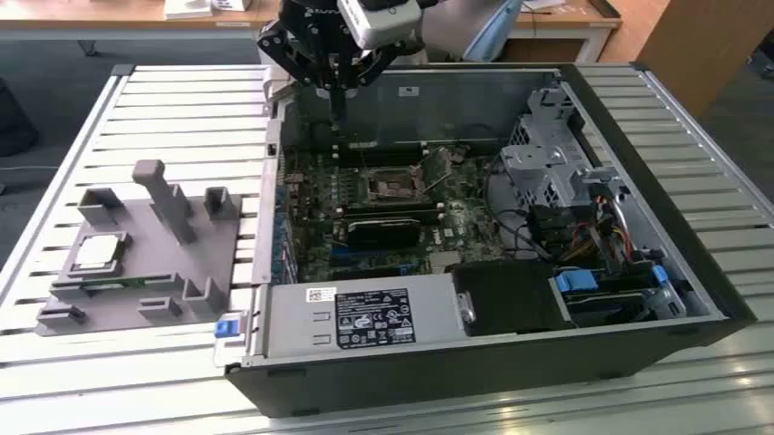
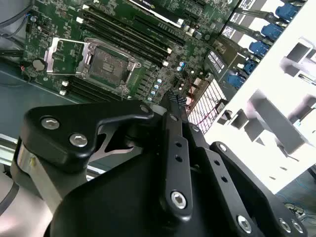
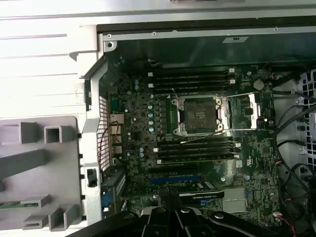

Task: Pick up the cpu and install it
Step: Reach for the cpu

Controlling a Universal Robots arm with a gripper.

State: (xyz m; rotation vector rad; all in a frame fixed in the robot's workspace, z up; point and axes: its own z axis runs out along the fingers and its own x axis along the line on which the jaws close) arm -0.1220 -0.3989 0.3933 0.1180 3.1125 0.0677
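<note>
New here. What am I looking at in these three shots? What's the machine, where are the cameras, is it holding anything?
One robot arm with a two-finger gripper. The exterior view comes from a camera off the arm; both wrist views come from cameras riding on it, looking past the gripper into an open computer case lying on a slatted table. Its motherboard socket is open and empty. The cpu lies in a grey fixture at the exterior view's left. The gripper hangs over the case, shut, holding nothing.

Open computer case point(image 3: 197, 47), green motherboard point(image 3: 256, 163), uncovered socket point(image 3: 198, 114), gripper point(image 3: 170, 205) in foreground
</note>
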